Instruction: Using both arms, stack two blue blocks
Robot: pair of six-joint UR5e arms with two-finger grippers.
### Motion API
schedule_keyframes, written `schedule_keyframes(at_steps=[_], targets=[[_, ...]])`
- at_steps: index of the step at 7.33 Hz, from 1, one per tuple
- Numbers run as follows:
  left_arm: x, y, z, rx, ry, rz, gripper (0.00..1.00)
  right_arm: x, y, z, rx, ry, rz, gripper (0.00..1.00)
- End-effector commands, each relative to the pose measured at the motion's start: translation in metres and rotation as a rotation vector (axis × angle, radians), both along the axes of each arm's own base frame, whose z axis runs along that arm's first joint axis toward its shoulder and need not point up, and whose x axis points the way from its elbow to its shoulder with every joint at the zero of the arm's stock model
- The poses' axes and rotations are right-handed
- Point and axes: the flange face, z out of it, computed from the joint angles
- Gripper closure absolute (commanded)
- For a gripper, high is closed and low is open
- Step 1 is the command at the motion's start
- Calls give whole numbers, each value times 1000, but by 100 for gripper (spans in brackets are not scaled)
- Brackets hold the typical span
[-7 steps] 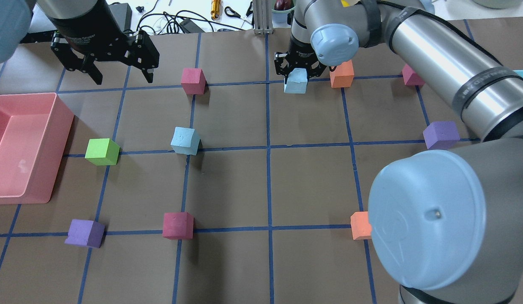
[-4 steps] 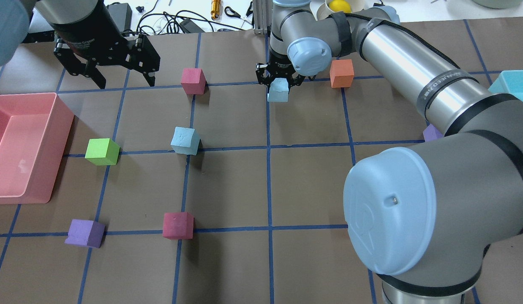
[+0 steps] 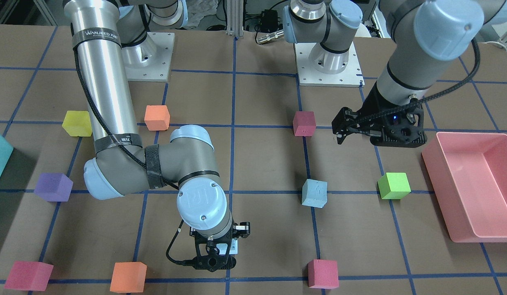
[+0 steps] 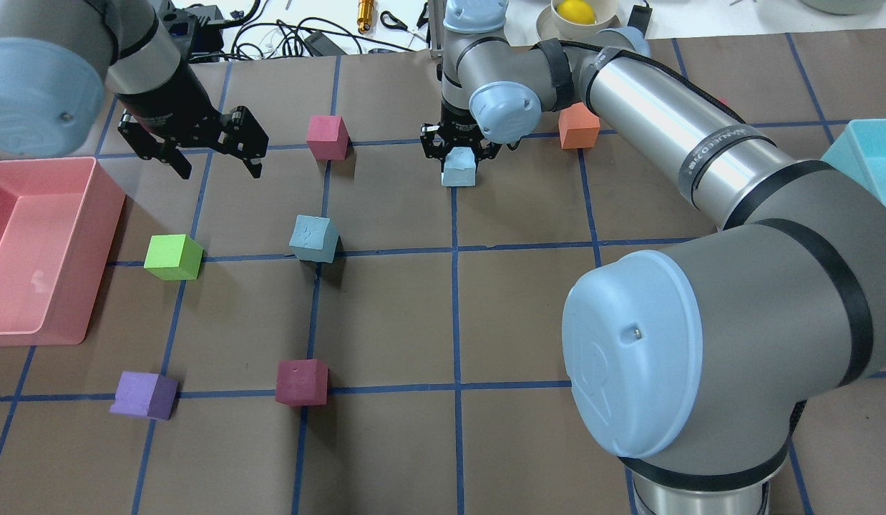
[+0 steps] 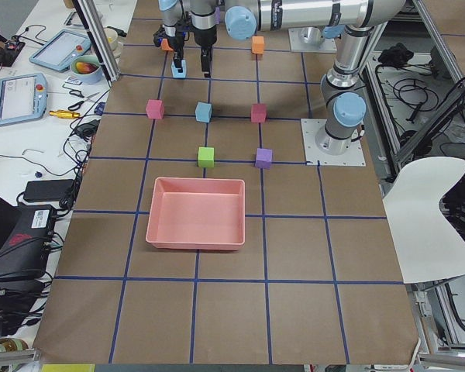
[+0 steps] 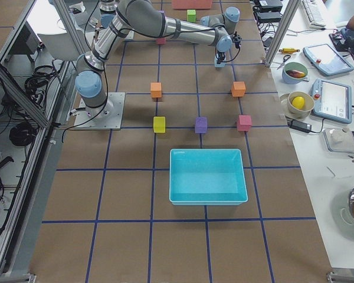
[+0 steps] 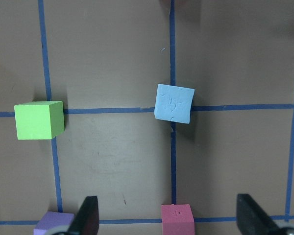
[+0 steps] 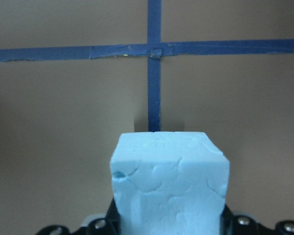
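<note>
One pale blue block (image 4: pixel 314 239) sits on the table at a tape crossing, left of centre; it also shows in the front view (image 3: pixel 314 193) and the left wrist view (image 7: pixel 174 104). My right gripper (image 4: pixel 457 151) is shut on the other blue block (image 4: pixel 458 172) and holds it low over the far centre grid line; the block shows at the bottom centre of the right wrist view (image 8: pixel 169 186). My left gripper (image 4: pixel 220 170) is open and empty, above the table, beyond and to the left of the loose blue block.
A pink bin (image 4: pixel 99 214) stands at the left edge and a teal bin (image 4: pixel 865 154) at the right. A green cube (image 4: pixel 172 257), two crimson cubes (image 4: pixel 327 136) (image 4: pixel 301 382), a purple cube (image 4: pixel 144 395) and an orange cube (image 4: pixel 578 125) lie about.
My right arm has carried its blue block leftward and nearer, from beside the orange cube to the centre line. My left gripper has moved slightly nearer and stays open.
</note>
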Motion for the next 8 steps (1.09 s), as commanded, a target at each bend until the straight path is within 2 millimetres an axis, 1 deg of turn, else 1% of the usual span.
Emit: schedule_keyframes(at_steps=[1,2,3,4,5,6,7,8], targets=[[-1,-10,-75,-60,39,33,0,4,-1,-6,-4,-26,-1,99],[-3,-12,-100,-39,62,42,0,4,-1,-7,-1,-25,-2,98],[-3,-15,-115,-11,64,43,0,4,-1,-10,2,-25,13,84],[-6,-21,-130,-3,66,45,0,4,-1,-12,4,-24,8,17],[-9,-28,-143,-18,69,90,0,4,0,-11,6,-25,-1,0],[-10,-26,-157,6,68,88,0,4,1,-8,14,-21,-33,0],[-18,-26,-167,5,66,70,0,3,1,4,2,-26,-36,0],[-25,-29,-176,-7,61,54,0,-2,2,34,-36,-25,-34,0]])
